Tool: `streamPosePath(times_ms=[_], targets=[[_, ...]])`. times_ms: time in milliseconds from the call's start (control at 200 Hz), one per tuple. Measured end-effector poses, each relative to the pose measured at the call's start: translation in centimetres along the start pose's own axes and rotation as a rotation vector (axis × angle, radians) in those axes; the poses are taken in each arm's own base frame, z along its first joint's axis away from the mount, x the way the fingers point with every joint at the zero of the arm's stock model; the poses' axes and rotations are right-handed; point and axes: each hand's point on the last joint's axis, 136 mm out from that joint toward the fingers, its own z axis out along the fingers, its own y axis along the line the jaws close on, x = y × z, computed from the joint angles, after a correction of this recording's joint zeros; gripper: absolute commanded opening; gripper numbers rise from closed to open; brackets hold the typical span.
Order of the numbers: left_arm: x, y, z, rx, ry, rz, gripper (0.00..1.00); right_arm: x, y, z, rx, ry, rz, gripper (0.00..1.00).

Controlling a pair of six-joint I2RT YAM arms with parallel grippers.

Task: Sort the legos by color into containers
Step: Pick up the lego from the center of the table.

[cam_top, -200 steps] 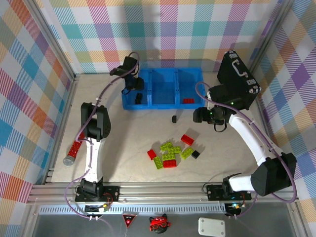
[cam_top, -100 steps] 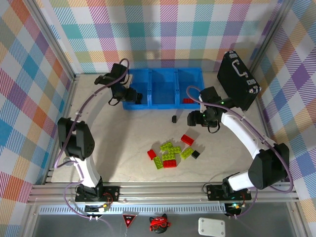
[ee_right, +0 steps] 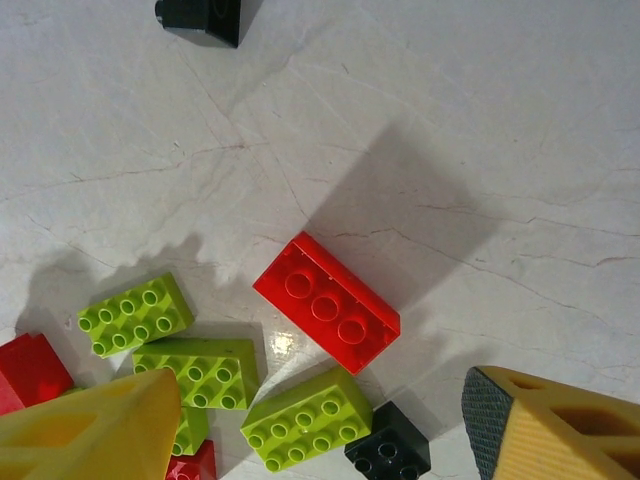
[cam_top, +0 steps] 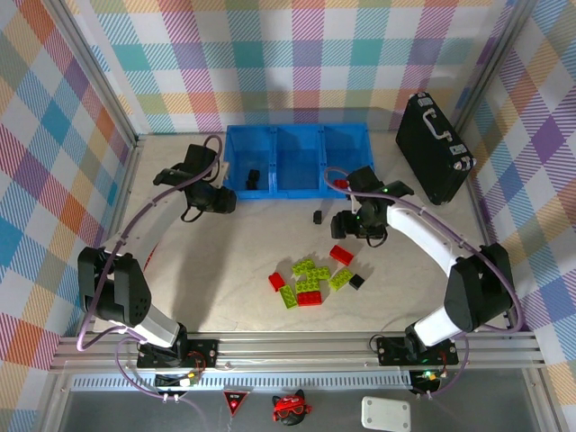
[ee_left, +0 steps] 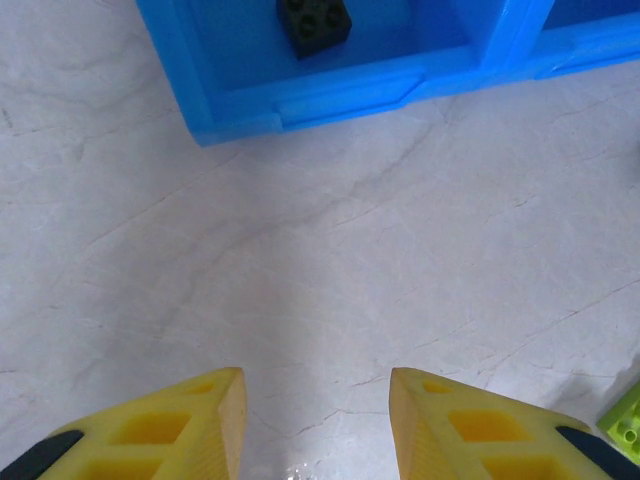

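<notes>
Legos (cam_top: pixel 310 283) are sitting piled mid-table in the top view, a black brick (cam_top: pixel 254 177) lying inside the containers (cam_top: pixel 297 192) at the left end. Left wrist: the left gripper (ee_left: pixel 315 400) is hovering partly open, empty, near that end. Right wrist: the right gripper (ee_right: pixel 320 420) is hanging open, empty, over a red brick (ee_right: pixel 327 302).

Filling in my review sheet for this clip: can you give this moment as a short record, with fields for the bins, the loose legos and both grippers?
containers: three joined blue bins, far side of table
left bin: binned black lego
right bin: red lego, partly behind the right arm
loose legos: pile of red, lime green and black mid-table; lone black lego apart, nearer the bins
left gripper: open, holding nothing, over bare table by the left bin
right gripper: open, holding nothing, above the pile
other: black case, far right
</notes>
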Motion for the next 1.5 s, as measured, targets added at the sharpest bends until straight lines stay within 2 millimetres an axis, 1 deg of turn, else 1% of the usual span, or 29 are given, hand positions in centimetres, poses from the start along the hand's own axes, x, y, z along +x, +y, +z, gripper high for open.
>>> streamPosePath(times_ms=[85, 165, 330, 510, 600, 685, 770, 890, 1010, 1280, 1500], targets=[[-0.8, -0.1, 0.1, 0.008, -0.033, 0.003, 0.42, 0.2, -0.1, 0.2, 0.012, 0.003, 0.024, 0.76], [-1.3, -0.3, 0.1, 0.013, -0.055, 0.005, 0.42, 0.4, -0.4, 0.4, 0.027, 0.004, 0.071, 0.78], [-1.6, -0.3, 0.1, 0.015, -0.069, 0.006, 0.43, 1.0, -1.0, 1.0, 0.064, 0.011, 0.275, 0.8], [-1.9, -0.3, 0.1, 0.014, -0.082, 0.008, 0.43, 2.2, -1.2, 2.8, 0.106, 0.042, 0.5, 0.83], [-1.9, -0.3, 0.1, 0.014, -0.082, 0.008, 0.43, 2.7, -1.0, 3.7, 0.121, 0.057, 0.571, 0.85], [-1.9, -0.2, 0.1, 0.012, -0.082, 0.009, 0.43, 2.8, -0.8, 4.6, 0.132, 0.067, 0.621, 0.86], [-1.9, -0.2, 0.1, 0.012, -0.082, 0.011, 0.43, 3.0, -0.7, 5.5, 0.142, 0.083, 0.657, 0.86], [-1.9, -0.2, 0.1, 0.012, -0.082, 0.011, 0.43, 3.1, -0.6, 6.8, 0.151, 0.106, 0.688, 0.89], [-1.9, -0.2, 0.1, 0.011, -0.082, 0.012, 0.43, 3.1, -0.5, 7.7, 0.156, 0.122, 0.696, 0.9], [-2.0, -0.1, 0.0, 0.002, -0.085, 0.023, 0.43, 2.6, 0.1, 8.4, 0.148, 0.13, 0.696, 0.86], [-2.3, 0.1, -0.9, -0.013, -0.111, 0.034, 0.42, 2.6, 0.1, 8.9, 0.151, 0.138, 0.692, 0.83]])
